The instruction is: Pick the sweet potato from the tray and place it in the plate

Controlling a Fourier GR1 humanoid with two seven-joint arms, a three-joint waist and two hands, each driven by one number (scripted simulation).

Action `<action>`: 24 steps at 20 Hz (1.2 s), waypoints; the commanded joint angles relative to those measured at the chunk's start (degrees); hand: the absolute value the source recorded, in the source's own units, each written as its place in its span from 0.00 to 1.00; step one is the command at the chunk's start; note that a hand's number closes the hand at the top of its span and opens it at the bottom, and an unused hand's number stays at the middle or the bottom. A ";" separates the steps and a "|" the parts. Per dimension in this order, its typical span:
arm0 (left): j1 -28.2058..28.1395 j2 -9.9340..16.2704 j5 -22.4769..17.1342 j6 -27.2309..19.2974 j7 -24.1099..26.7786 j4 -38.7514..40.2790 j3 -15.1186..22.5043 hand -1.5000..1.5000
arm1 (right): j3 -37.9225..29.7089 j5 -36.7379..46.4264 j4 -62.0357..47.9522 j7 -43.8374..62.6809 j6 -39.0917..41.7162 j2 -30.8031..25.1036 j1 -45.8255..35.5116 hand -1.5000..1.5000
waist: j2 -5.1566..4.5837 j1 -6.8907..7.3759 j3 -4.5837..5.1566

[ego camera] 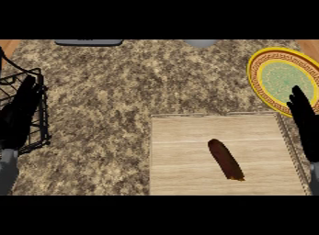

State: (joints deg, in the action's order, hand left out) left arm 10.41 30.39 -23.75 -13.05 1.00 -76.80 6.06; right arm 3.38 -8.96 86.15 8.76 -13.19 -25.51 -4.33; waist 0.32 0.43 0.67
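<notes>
Sweet potato (225, 159) lay on tray (182, 151); plate (265, 62) at two o'clock. Right hand (310, 124) released, fingers straight; left hand (16, 114) likewise.

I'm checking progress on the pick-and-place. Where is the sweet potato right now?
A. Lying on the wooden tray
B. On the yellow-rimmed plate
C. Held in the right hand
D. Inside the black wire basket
A. The sweet potato lies on the wooden tray, untouched; the plate holds nothing, and the right hand is open beside the tray.
</notes>
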 commanded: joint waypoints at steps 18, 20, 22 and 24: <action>-8.49 -10.66 3.00 -0.36 -13.20 -7.03 10.51 0.50 | 1.62 4.18 3.10 -23.34 18.66 -10.57 -15.15 0.00 | -0.60 -0.36 -0.70; -12.00 -13.36 4.51 -0.91 -8.80 -5.29 12.00 0.50 | 0.28 4.64 2.52 -24.34 21.57 -13.88 -14.78 0.00 | -0.48 -0.36 -0.64; -9.61 -12.56 3.95 -0.21 -10.81 -4.47 10.96 0.50 | 2.73 7.77 4.54 -20.37 25.57 -18.61 -15.51 0.00 | -0.38 -0.72 -0.59; -7.82 -13.04 3.51 -0.45 -11.50 -3.98 10.26 0.50 | 4.26 9.58 5.07 -17.64 30.35 -23.65 -16.98 0.00 | -0.40 -0.83 -0.54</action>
State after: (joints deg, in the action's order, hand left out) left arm 1.69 19.95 -20.17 -12.78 -10.70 -83.05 15.99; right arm 5.74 -2.12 90.65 -10.77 10.58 -42.61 -20.63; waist 0.03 0.11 -0.18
